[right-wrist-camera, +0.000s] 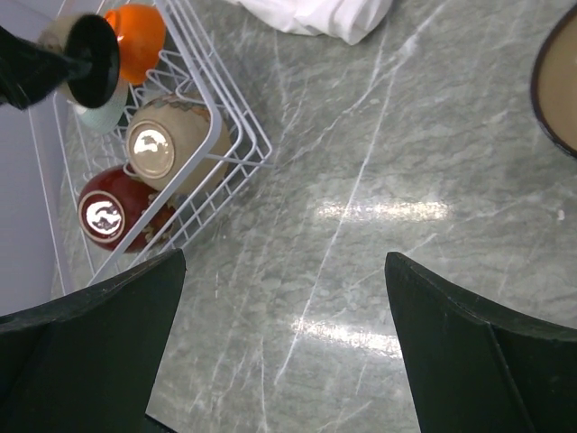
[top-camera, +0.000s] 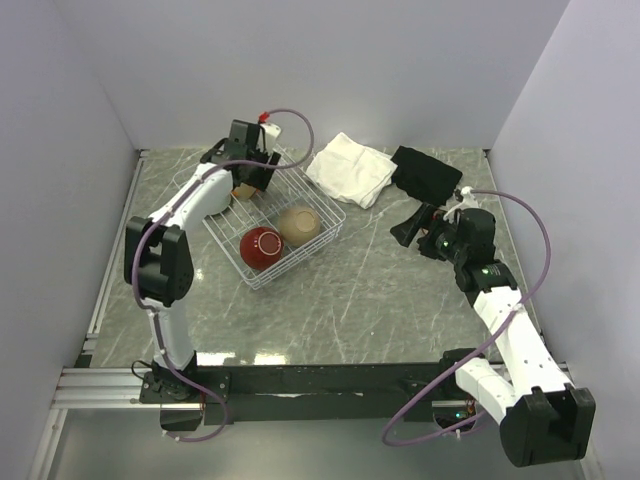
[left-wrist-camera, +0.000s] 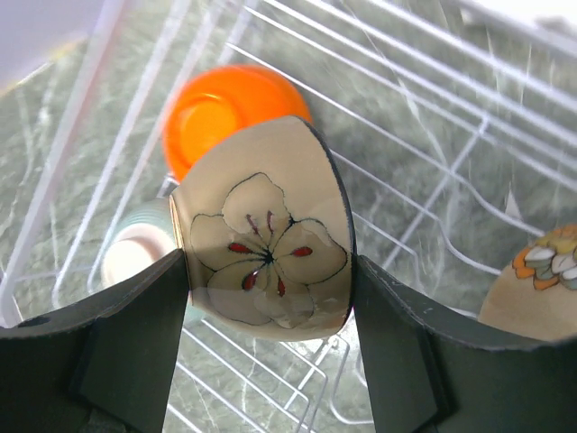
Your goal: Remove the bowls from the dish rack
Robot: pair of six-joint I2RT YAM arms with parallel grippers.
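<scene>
My left gripper (left-wrist-camera: pixel 269 271) is shut on a beige bowl (left-wrist-camera: pixel 266 225) with a painted flower, one finger on each side, held over the white wire dish rack (left-wrist-camera: pixel 424 171). In the top view this gripper (top-camera: pixel 248 178) is over the rack's (top-camera: pixel 325 228) back corner. Below it lie an orange bowl (left-wrist-camera: pixel 225 104) and a pale blue-green bowl (left-wrist-camera: pixel 135 257). A tan bowl (top-camera: pixel 299 224) and a red bowl (top-camera: pixel 262 247) sit upside down in the rack's near part. My right gripper (right-wrist-camera: pixel 284 262) is open and empty over bare table, right of the rack (right-wrist-camera: pixel 225 135). A dark brown bowl (right-wrist-camera: pixel 559 81) stands on the table at the right edge.
A folded white cloth (top-camera: pixel 350 168) lies behind the rack on the grey marble table (top-camera: pixel 380 300). A black flat thing (top-camera: pixel 425 172) lies to its right, just behind my right gripper (top-camera: pixel 410 228). White walls close in the table on three sides.
</scene>
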